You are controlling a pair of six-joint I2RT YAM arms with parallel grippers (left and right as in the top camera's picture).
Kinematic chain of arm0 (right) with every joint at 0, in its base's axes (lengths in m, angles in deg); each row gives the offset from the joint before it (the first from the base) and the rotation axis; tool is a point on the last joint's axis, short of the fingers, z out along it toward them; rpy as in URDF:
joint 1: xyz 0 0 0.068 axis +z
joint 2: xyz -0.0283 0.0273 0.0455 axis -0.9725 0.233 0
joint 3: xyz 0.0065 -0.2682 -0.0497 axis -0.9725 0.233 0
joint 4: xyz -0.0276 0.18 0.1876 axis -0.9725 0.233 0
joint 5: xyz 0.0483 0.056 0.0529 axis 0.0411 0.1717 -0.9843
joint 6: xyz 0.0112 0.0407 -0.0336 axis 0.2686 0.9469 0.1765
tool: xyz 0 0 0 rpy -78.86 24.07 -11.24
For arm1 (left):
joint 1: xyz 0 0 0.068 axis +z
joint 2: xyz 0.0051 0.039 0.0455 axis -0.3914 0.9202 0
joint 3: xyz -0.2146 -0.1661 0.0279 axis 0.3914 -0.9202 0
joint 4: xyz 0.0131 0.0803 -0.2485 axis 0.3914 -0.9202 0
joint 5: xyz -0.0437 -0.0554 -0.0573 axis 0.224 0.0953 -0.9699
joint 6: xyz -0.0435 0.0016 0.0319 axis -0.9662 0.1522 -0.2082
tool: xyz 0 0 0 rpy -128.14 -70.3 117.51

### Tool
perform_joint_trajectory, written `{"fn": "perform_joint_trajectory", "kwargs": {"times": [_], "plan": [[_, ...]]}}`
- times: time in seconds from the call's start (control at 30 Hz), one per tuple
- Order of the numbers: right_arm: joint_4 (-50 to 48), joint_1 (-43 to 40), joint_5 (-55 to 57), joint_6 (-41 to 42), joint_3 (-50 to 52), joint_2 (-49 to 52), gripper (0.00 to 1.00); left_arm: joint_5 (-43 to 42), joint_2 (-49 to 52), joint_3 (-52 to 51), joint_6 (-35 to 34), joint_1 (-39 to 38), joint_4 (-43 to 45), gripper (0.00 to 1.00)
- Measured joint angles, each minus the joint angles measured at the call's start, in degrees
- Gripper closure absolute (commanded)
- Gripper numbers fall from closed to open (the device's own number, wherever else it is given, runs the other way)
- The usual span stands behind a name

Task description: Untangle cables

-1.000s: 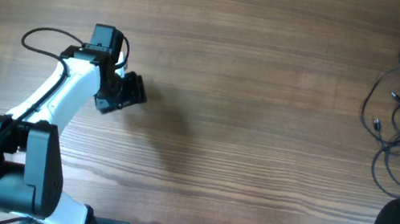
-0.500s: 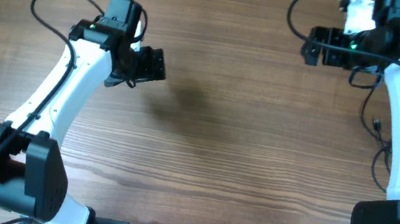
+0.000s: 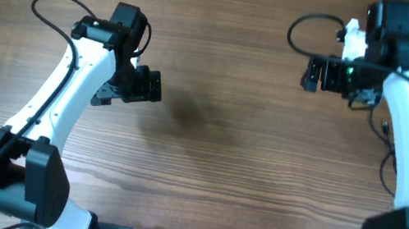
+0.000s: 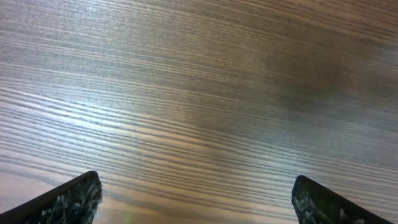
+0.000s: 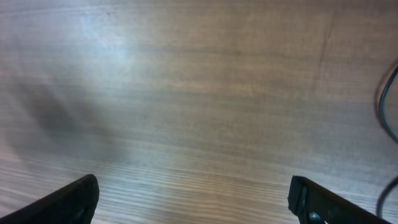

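The cables (image 3: pixel 384 170) lie as thin black loops at the table's right edge, mostly hidden behind my right arm. A short stretch of one cable (image 5: pixel 386 106) shows at the right edge of the right wrist view. My right gripper (image 3: pixel 310 71) hangs over bare wood left of the cables, pointing nearly straight down, open and empty (image 5: pixel 193 202). My left gripper (image 3: pixel 155 88) is far from them on the table's left half. It is also open, with only wood grain between its fingers (image 4: pixel 68 202).
Thick black arm cables arch above each arm, one at the left (image 3: pixel 57 0) and one at the right (image 3: pixel 307 22). The arm bases stand at the front corners. The wooden tabletop (image 3: pixel 214 158) spans the middle.
My right arm has swung in from the far right edge to the upper right of the table. My left gripper has opened wider and risen a little.
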Motion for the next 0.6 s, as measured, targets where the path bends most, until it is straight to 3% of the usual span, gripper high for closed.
{"fn": "perform_joint_trajectory", "kwargs": {"times": [0.27, 0.4, 0.6], "plan": [[-14.19, 0.0, 0.37, 0.59, 21.57, -19.54, 0.0, 0.0, -6.6, -7.54, 0.02, 0.0, 6.51, 0.0], [-21.77, 0.0, 0.44, 2.01, 33.09, -31.67, 0.0, 0.0, -16.63, -15.82, 0.24, 0.0, 11.98, 0.0], [-22.29, 0.0, 0.42, 3.45, 42.71, -47.6, 0.0, 0.0, -34.1, -25.27, 0.24, 0.0, 17.27, 0.0]]}}
